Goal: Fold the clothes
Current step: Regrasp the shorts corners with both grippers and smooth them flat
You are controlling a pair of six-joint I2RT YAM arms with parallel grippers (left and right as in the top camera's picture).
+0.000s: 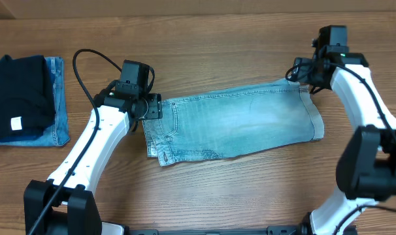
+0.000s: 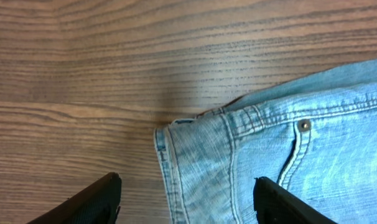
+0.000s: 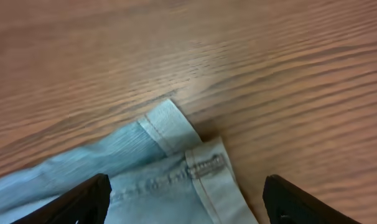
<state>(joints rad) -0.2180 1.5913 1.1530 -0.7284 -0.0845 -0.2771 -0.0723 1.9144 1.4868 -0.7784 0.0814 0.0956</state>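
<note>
1. I saw the left gripper (image 2: 187,193) spread wide and empty over the waistband corner (image 2: 176,134) of the light washed-blue denim shorts (image 1: 237,124).
2. The right gripper (image 3: 187,186) was equally wide and empty above the cuffed hem corner (image 3: 176,124).
3. The overhead view showed the shorts flat mid-table, and a folded black garment (image 1: 18,91) on a darker denim piece (image 1: 59,111) at the left.
4. The brown wood-grain table (image 1: 217,39) lay beneath.

the table (image 1: 217,39) is brown and wood-grained, with a low satin sheen. the shorts (image 1: 234,124) are soft washed denim, matt, with raised stitched seams and a small dull metal rivet (image 2: 305,125). the fingers (image 2: 95,202) of the left gripper (image 2: 187,180) look like matt black plastic. at the left edge lie a matt black cloth garment (image 1: 18,85) and darker denim (image 1: 57,117); the arm shells (image 1: 93,140) are smooth white plastic.
</note>
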